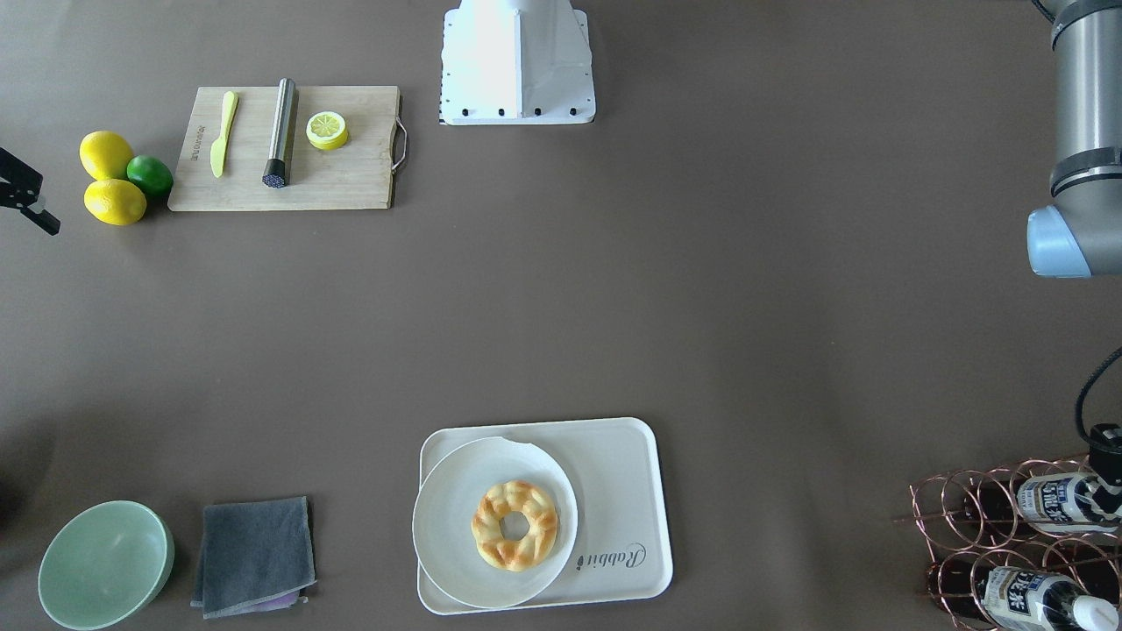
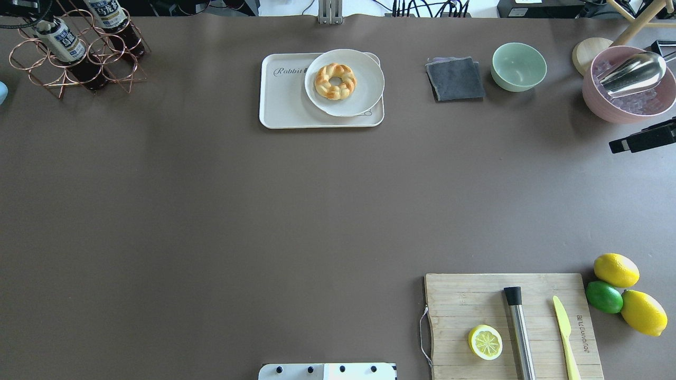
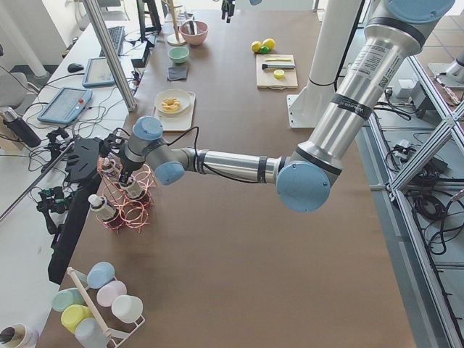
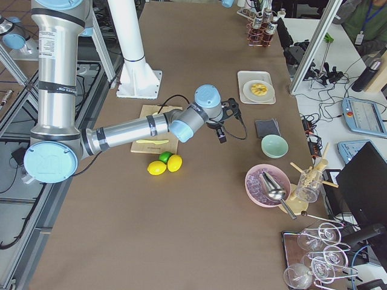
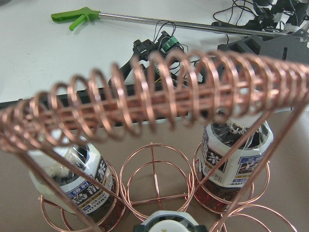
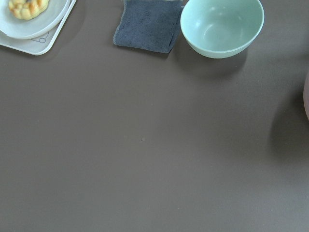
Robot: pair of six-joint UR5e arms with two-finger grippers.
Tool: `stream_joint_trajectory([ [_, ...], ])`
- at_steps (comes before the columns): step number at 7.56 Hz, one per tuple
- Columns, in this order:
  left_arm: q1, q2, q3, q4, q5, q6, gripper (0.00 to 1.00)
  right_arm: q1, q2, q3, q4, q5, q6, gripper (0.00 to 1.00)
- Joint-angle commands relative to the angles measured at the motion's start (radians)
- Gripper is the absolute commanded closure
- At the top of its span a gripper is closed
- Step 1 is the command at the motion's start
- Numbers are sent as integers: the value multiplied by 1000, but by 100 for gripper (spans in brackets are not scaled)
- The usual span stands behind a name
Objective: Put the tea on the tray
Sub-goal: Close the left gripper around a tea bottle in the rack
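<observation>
Three tea bottles (image 1: 1056,501) (image 1: 1021,598) lie tilted in a copper wire rack (image 1: 964,499) at the table's far corner on my left side. The left wrist view shows two tea bottles (image 5: 82,186) (image 5: 234,164) behind the rack's coil (image 5: 154,96), but no fingers. My left gripper (image 1: 1106,451) (image 2: 24,13) hovers at the cap end of one bottle; I cannot tell how its jaws stand. The cream tray (image 1: 614,473) (image 2: 280,100) carries a white plate (image 1: 447,526) with a doughnut (image 1: 514,524). My right gripper (image 1: 31,206) (image 2: 634,141) hangs far from the rack, state unclear.
A wooden cutting board (image 2: 465,301) holds a lemon half (image 2: 485,342), a steel tool (image 2: 520,332) and a yellow knife (image 2: 565,338). Beside the board lie lemons (image 2: 615,269) and a lime (image 2: 603,296). A green bowl (image 2: 518,66), grey cloth (image 2: 455,79) and pink bowl (image 2: 607,103) line the far edge.
</observation>
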Motion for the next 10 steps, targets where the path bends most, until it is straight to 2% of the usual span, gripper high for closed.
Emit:
stream_joint_trajectory([
  [1, -17, 3, -53, 12, -9, -2, 100, 0, -2, 2, 0, 2, 0, 0],
  [3, -76, 9, -101, 48, -88, 5, 100, 0, -2, 2, 0, 2, -2, 0],
  [6, -148, 15, -273, 232, -109, 12, 100, 0, -3, 2, 0, 3, -2, 0],
  [7, -159, 16, -337, 274, -110, 12, 100, 0, -3, 2, 0, 3, -3, 0],
  [10, -147, 113, -576, 325, -107, 12, 100, 0, 1, 9, 41, 21, -2, 0],
])
